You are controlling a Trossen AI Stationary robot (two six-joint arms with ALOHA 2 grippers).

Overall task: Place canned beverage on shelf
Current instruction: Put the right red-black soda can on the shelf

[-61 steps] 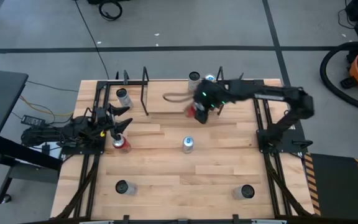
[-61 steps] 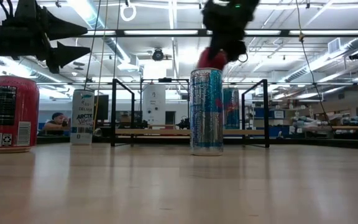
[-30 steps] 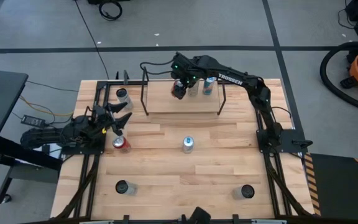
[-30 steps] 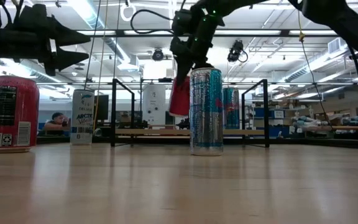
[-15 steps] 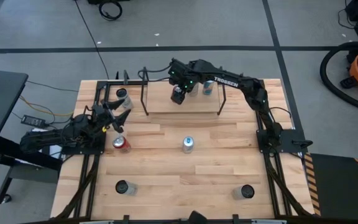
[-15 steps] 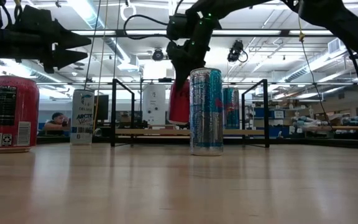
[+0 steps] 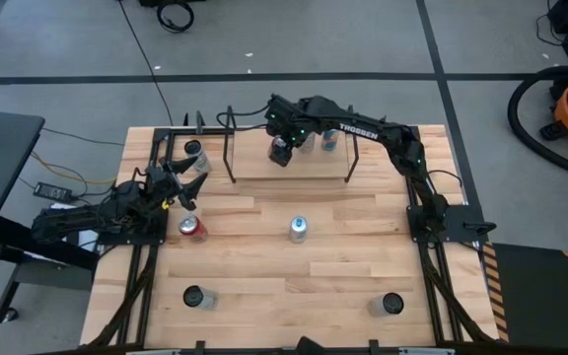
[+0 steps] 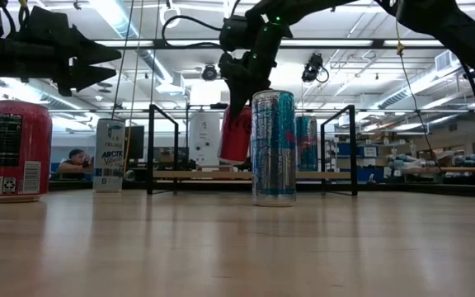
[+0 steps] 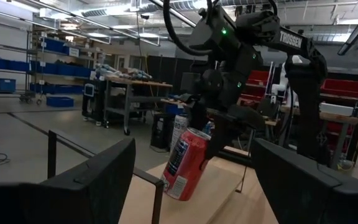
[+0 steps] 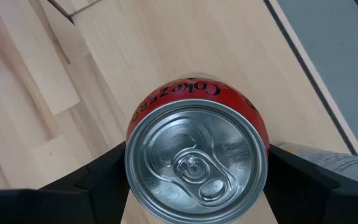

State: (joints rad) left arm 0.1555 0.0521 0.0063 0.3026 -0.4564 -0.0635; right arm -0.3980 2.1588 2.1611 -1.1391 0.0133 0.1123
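My right gripper (image 7: 281,150) is shut on a red canned beverage (image 9: 186,163), which hangs over the shelf. The shelf has a light wood board (image 7: 316,168) between black rod end frames at the table's far side. The can also shows in the low view (image 8: 236,134), just above the board (image 8: 196,175). A blue can (image 7: 331,138) stands on the shelf beside my right gripper. My left gripper (image 7: 191,181) waits open in the air near the table's left edge, its fingers pointing at the shelf (image 9: 225,190). My right gripper pinches the red can between its two fingers (image 10: 107,180), on opposite sides of the can's wall just below the top rim (image 10: 196,112). The fingers slant down from above. The can hangs tilted, bottom end toward the table's left, clear of the shelf board.
On the table stand a red can (image 7: 192,229) near my left gripper, a white can (image 7: 194,153) at the far left, a tall silver-blue can (image 7: 298,229) in the middle, and two dark cans (image 7: 193,296) (image 7: 391,304) near the front edge.
My right gripper has carried the red can from the shelf's near side toward the far left, over the board. In the last second it has sunk a little. The can stays tilted and clear of the board.
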